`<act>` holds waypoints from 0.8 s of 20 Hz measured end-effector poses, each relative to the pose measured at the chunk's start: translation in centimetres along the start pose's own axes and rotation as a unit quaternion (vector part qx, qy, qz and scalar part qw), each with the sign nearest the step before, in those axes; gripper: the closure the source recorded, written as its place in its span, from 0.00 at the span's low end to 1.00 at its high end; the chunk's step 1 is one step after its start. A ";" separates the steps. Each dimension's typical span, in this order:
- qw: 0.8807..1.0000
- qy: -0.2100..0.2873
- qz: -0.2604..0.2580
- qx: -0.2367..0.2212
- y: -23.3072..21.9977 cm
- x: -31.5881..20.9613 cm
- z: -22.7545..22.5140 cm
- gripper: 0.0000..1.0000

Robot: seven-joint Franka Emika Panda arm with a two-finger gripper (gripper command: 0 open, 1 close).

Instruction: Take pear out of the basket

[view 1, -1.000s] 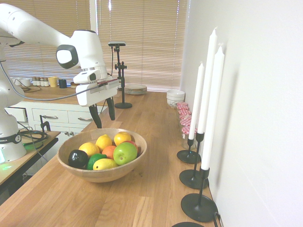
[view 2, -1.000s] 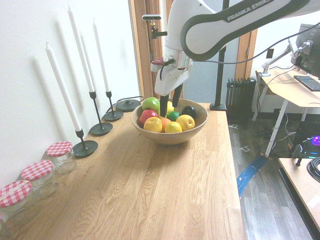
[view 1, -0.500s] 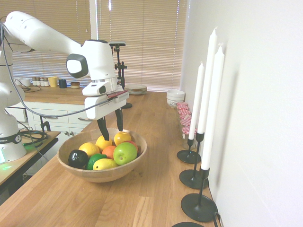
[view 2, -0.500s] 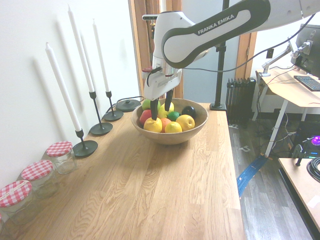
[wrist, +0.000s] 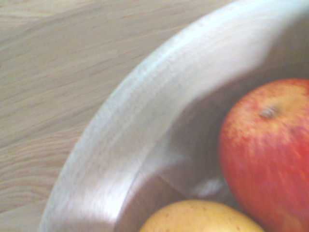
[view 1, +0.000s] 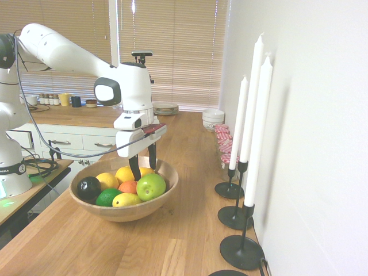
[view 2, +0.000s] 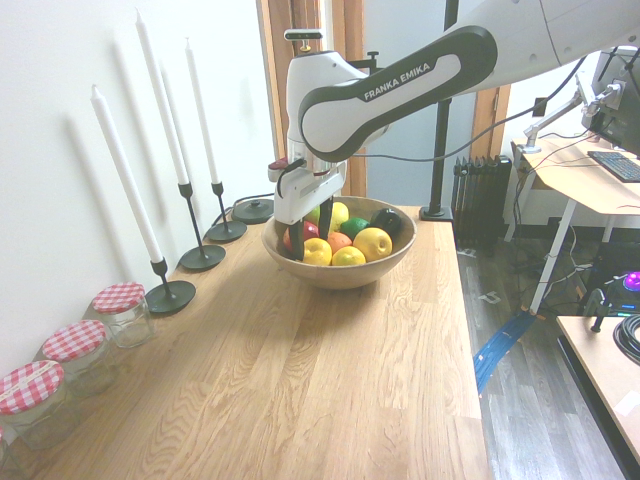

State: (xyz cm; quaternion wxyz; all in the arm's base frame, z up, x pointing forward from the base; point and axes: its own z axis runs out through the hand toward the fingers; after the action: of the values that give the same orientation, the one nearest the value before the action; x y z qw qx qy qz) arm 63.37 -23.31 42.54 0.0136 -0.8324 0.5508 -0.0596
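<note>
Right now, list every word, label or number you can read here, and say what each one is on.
"FRANKA EMIKA": on the white arm, in the second exterior view.
Dark print on the arm's base, first exterior view: cut off and too small to read.
Jars with checked lids: no readable label.
Basket, fruit, candles: no text.

Long light-wood countertop (view 1: 172,241) running along a white wall. The wooden basket (view 1: 123,211) full of fruit sits on it, near the middle. Between the basket and the wall there's a row of black candlesticks with tall white candles (view 1: 241,250), and further along that wall some glass jars with red-checked lids (view 2: 122,312).
</note>
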 end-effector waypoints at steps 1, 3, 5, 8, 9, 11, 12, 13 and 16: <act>1.000 -0.001 0.000 -0.001 0.0 0.0 0.0 0.00; 1.000 -0.005 0.001 -0.002 0.0 0.1 0.1 0.00; 1.000 -0.010 0.003 0.001 0.2 0.2 0.3 0.00; 1.000 -0.014 0.006 0.005 0.3 0.4 0.4 0.00; 1.000 -0.015 0.005 0.006 0.4 0.4 0.4 0.00; 1.000 -0.015 0.003 0.006 0.4 0.4 0.4 1.00; 1.000 -0.016 0.002 0.007 0.4 0.4 0.4 1.00; 1.000 -0.016 0.001 0.007 0.4 0.4 0.4 1.00; 1.000 -0.020 0.002 0.011 0.4 0.5 0.4 1.00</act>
State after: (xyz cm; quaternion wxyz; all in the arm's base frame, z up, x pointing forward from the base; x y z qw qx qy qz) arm 63.20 -23.95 42.15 0.0340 -0.8319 0.5517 -0.0491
